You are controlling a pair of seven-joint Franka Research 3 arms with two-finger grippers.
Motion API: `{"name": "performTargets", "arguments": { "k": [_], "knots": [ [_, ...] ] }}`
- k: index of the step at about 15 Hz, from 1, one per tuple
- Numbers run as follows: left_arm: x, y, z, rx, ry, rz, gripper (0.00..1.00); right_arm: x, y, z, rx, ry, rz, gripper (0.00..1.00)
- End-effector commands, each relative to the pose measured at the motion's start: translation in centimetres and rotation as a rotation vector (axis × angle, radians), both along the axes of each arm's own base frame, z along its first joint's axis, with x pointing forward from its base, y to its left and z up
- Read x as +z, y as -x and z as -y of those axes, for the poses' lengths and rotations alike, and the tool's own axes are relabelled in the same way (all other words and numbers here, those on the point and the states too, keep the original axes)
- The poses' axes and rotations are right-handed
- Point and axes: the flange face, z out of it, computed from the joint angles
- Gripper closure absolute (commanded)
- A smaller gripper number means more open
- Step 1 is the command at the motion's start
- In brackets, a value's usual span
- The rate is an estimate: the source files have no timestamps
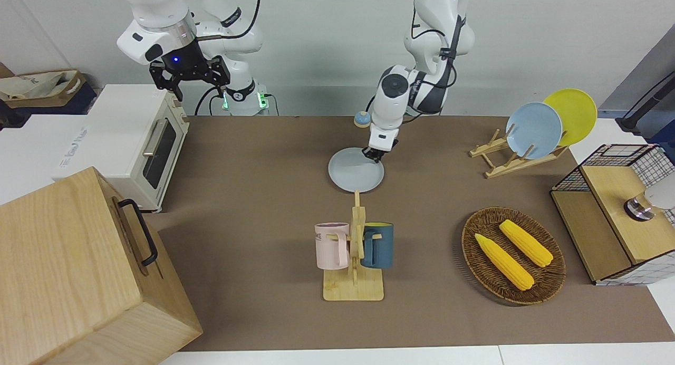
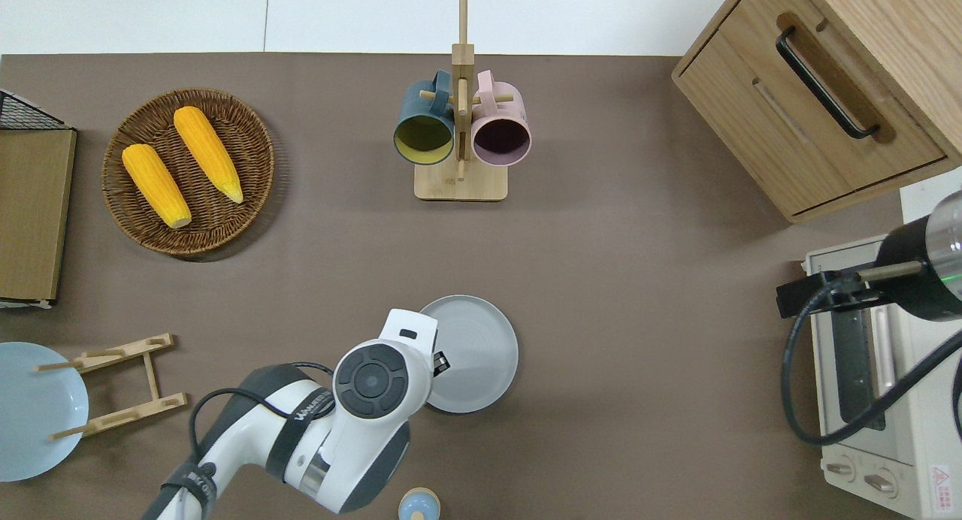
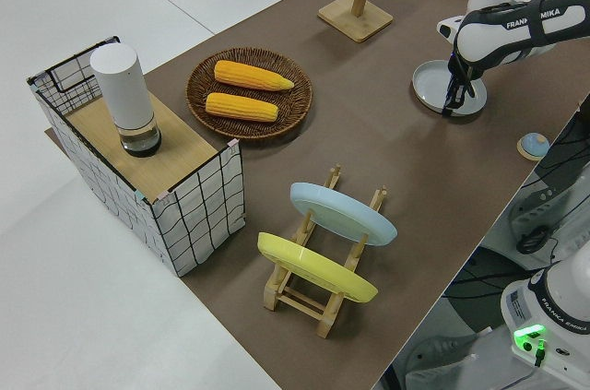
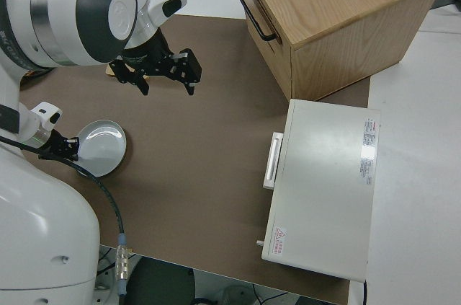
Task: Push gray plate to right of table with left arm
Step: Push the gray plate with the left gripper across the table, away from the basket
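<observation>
The left pincer (image 1: 373, 154) was down at the rim of the gray plate (image 1: 354, 171), on the edge toward the left arm's end of the surface (image 1: 253, 196). Whether its fingers were apart or together I couldn't tell; the wrist hid them from above and they were tucked low against the rim. It looked to me like the push was either just starting or barely under way, since the plate sat about midway along the surface, nearer to the robots than the mug rack (image 1: 354, 259).

For the next move I'd judge the arm needed to stay low, keep contact with that rim and sweep toward the right arm's end, where the toaster oven (image 1: 138, 143) and the wooden cabinet (image 1: 79, 270) stood. The open brown stretch between looked free of obstacles. A shallow rim could slip under or ride over the fingers, so a steady level push seemed wise.

The right pincer (image 1: 190, 75) was parked, its fingers apart.

As for containers: the wicker basket (image 1: 548, 280) held two corn cobs (image 1: 504, 262) side by side. The rack carried a pink mug (image 1: 331, 245) and a dark blue mug (image 1: 377, 245), both looking empty from above. The wire-sided box (image 1: 617, 185) had a white cylinder (image 3: 123, 95) standing on its wooden top.
</observation>
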Motion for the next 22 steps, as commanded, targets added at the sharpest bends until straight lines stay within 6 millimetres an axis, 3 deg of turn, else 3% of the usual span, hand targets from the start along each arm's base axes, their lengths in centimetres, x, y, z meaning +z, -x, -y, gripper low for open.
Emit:
{"name": "performTargets", "arguments": {
  "k": [1,4,8,10,11,12,13,16,19,20,22],
  "knots": [
    [-3.7,0.2,7.0,0.068,-0.014,-0.018,1.0,0.4,0.3,0.1,-0.014,-0.002,-0.004,0.017],
    [-3.8,1.0,12.6,0.113,0.006,-0.006,1.0,0.4,0.3,0.2,-0.015,-0.002,-0.004,0.017],
    [-3.9,1.9,15.4,0.153,-0.015,0.047,1.0,0.4,0.3,0.2,-0.015,-0.002,-0.004,0.017],
    [-3.6,1.7,15.8,0.171,-0.007,0.05,1.0,0.4,0.3,0.1,-0.015,-0.001,-0.004,0.017],
    [-3.4,1.2,15.6,0.187,-0.004,0.054,0.65,0.4,0.3,0.1,-0.014,-0.002,-0.004,0.017],
    [-2.9,0.6,15.6,0.184,0.001,0.062,0.09,0.4,0.3,0.1,-0.014,-0.002,-0.004,0.017],
    [-2.3,-0.2,15.4,0.195,0.001,0.066,0.0,0.4,0.3,0.1,-0.015,-0.001,-0.004,0.017],
    [-0.8,-1.1,15.2,0.169,-0.038,0.052,0.0,0.4,0.3,0.1,-0.014,-0.002,-0.004,0.017],
    [1.1,-3.1,13.3,0.129,-0.067,0.0,0.0,0.4,0.3,0.1,-0.014,-0.002,-0.004,0.017],
    [2.3,-3.3,12.8,0.112,-0.064,-0.011,0.0,0.4,0.3,0.1,-0.014,-0.002,-0.004,0.017],
    [7.3,-4.9,8.9,0.024,-0.035,-0.041,0.0,0.4,0.3,0.1,-0.014,-0.002,-0.004,0.017]
  ]
}}
